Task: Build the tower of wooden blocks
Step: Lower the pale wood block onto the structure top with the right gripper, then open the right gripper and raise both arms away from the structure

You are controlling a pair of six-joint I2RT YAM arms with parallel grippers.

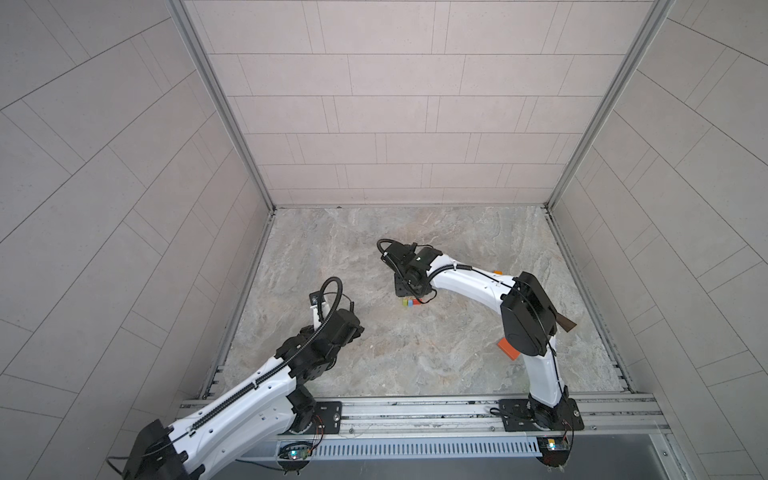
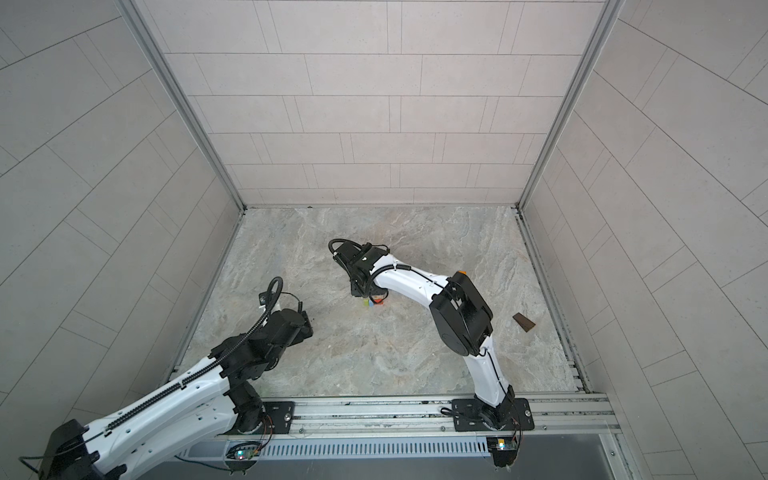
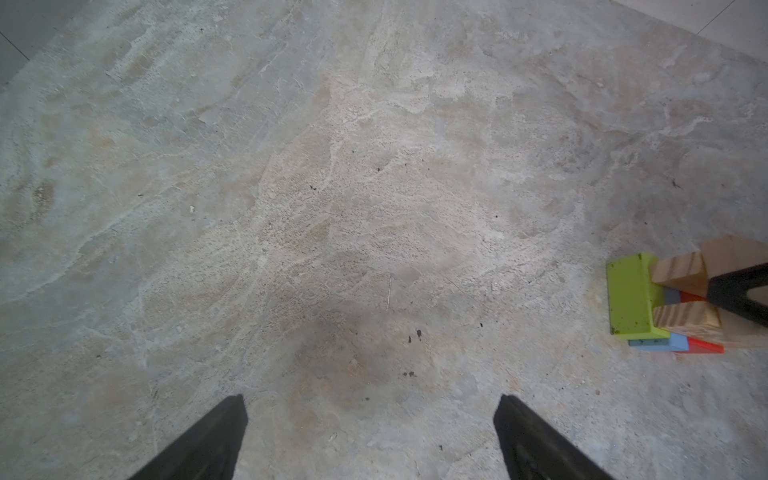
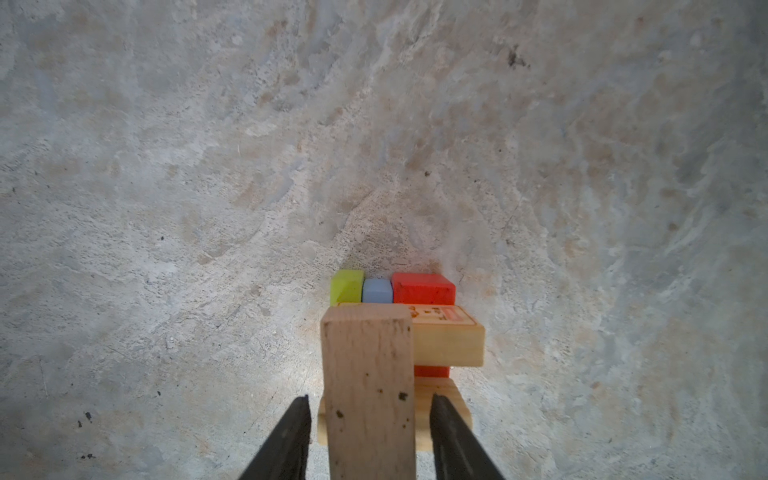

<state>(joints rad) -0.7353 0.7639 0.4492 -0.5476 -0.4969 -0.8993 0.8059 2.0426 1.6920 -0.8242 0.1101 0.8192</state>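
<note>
The tower (image 1: 411, 302) stands mid-floor, under my right wrist. Its lowest layer is a lime green plank (image 4: 347, 286), a light blue one (image 4: 377, 290) and a red one (image 4: 423, 287) side by side. Tan planks (image 4: 449, 345) lie crosswise on them. One more tan plank (image 4: 368, 374) lies on top, between the jaws of my right gripper (image 4: 370, 398). Both fingers stand a little off its sides, so this gripper is open. My left gripper (image 3: 372, 399) is wide open over bare floor, left of the tower (image 3: 665, 303), holding nothing.
An orange plank (image 1: 508, 348) lies by the right arm's elbow, and a dark brown plank (image 2: 523, 323) lies near the right wall. Another orange bit (image 2: 461, 274) shows behind that arm. Tiled walls close in the marbled floor (image 1: 374, 353) on three sides.
</note>
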